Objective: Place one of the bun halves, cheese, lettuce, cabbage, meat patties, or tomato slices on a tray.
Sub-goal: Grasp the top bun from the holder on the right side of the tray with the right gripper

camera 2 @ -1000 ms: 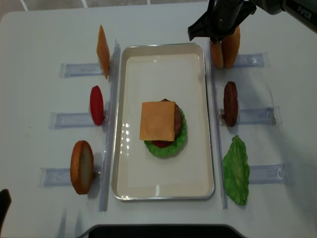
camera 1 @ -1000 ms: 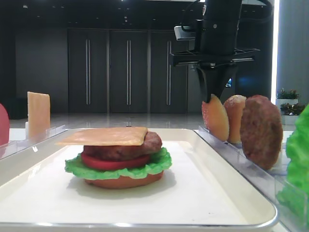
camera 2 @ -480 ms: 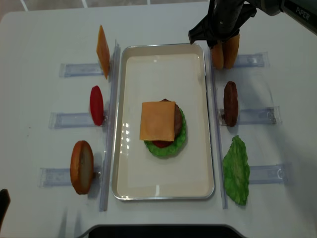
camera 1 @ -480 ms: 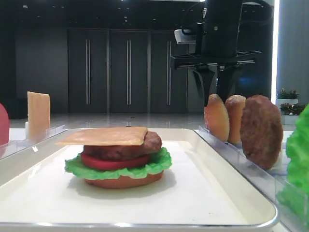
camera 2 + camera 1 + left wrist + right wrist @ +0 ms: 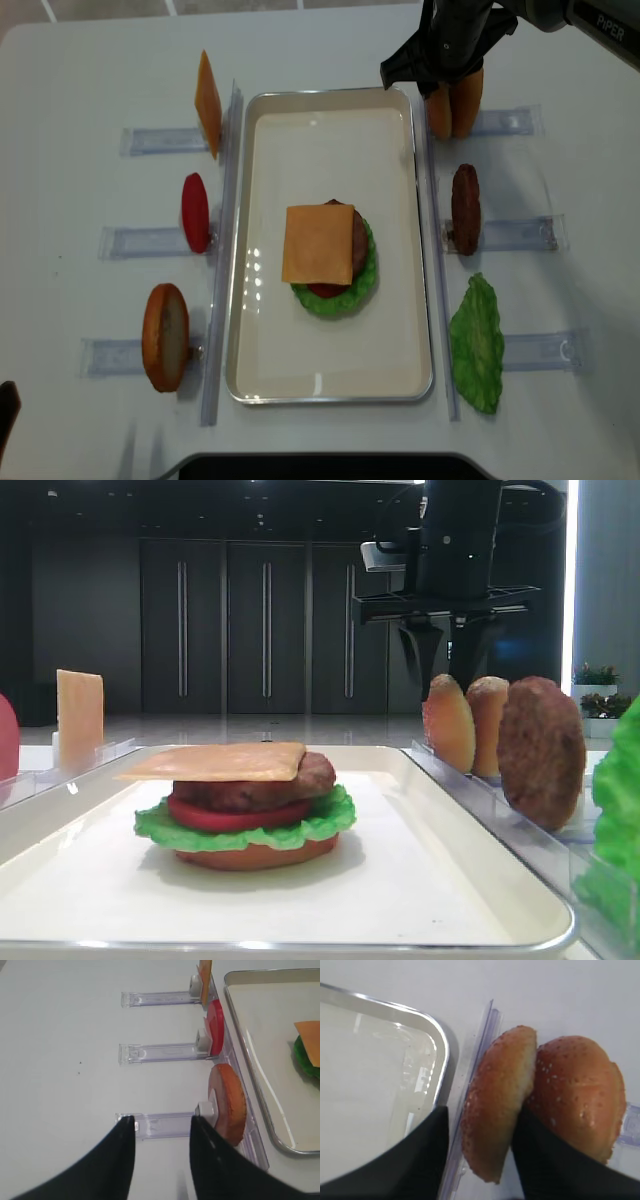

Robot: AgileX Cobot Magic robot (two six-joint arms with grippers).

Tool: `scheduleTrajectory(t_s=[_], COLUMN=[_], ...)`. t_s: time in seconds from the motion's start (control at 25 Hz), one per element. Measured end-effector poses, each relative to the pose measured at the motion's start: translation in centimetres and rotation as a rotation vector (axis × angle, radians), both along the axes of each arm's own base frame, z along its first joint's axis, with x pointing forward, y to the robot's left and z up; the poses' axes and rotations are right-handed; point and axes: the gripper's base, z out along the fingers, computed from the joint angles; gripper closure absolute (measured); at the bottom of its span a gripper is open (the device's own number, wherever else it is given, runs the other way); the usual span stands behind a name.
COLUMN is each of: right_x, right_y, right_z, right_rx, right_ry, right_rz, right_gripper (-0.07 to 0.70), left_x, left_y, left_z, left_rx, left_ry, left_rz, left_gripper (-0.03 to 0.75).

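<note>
Two domed sesame bun halves stand on edge in a clear rack right of the tray's far corner. My right gripper (image 5: 437, 85) hangs over them, open. Its jaws straddle the nearer bun half (image 5: 495, 1105); the right finger (image 5: 545, 1160) sits between it and the second bun half (image 5: 580, 1090). The white tray (image 5: 330, 150) holds a stack: bottom bun, lettuce, tomato, patty and a cheese slice (image 5: 318, 243) on top. My left gripper (image 5: 162, 1122) is open and empty over the table, left of a flat bun half (image 5: 227, 1102).
Clear racks line both long sides of the tray. On the left stand a cheese slice (image 5: 207, 100), a tomato slice (image 5: 195, 212) and the flat bun half (image 5: 165, 336). On the right stand a meat patty (image 5: 464, 208) and a lettuce leaf (image 5: 477, 345).
The right gripper's jaws have spread apart and sit either side of the nearer bun half, which now stands more upright. The stack on the tray has not moved.
</note>
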Motion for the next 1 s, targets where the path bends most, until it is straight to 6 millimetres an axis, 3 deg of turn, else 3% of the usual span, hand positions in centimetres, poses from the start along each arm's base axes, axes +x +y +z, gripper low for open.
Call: scheduleTrajectory(t_s=[0.16,0.52,0.6,0.68,0.72,1.0], right_x=[0.0,0.2,0.3,0.3,0.3,0.0], right_y=[0.0,0.2,0.2,0.0,0.1,0.0], right_z=[0.0,-1.0,-1.0,-1.0,-0.9,-0.3], right_rx=[0.005,-0.005,-0.01,-0.018,-0.016,-0.012], right_ry=[0.001,0.017,0.015,0.017,0.018,0.026], right_rz=[0.0,0.001,0.003,0.002,0.0,-0.005], right_gripper=[0.29,0.284,0.325,0.442,0.459,0.469], left_x=[0.0,0.0,0.0,0.0,0.0,0.0], left_y=[0.0,0.0,0.0,0.0,0.0,0.0], left_z=[0.0,0.0,0.0,0.0,0.0,0.0], left_rx=[0.0,0.0,0.0,0.0,0.0,0.0], left_ry=[0.0,0.0,0.0,0.0,0.0,0.0], left_rz=[0.0,0.0,0.0,0.0,0.0,0.0], left_gripper=[0.433,0.433,0.433,0.433,0.433,0.433])
